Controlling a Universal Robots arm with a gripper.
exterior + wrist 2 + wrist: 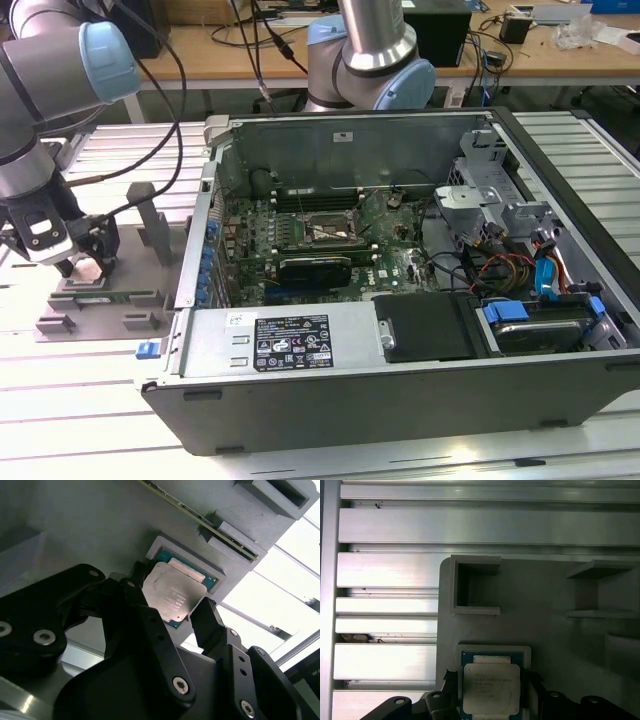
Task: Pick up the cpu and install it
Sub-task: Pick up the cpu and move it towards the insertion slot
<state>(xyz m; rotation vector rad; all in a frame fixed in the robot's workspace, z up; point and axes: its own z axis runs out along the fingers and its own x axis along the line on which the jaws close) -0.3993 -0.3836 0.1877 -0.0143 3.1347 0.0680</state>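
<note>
The cpu (172, 592) is a flat silver-topped square with a green rim. It lies in a shallow square pocket of a grey fixture block (545, 600) and shows in both wrist views, cpu (491, 687). My gripper (172, 595) hangs low over it, open, with one black finger (136, 580) at one edge of the chip and the other at the opposite edge. Small gaps show between fingers and chip in the first wrist view. In the exterior view the gripper (85, 265) is at the far left, down on the fixture (100, 300).
An open computer case (400, 400) stands in the middle of the exterior view, with the motherboard's socket frame (325, 230) inside. A long green memory stick (110, 295) lies in the fixture beside the gripper. A second robot arm (370, 60) stands behind the case.
</note>
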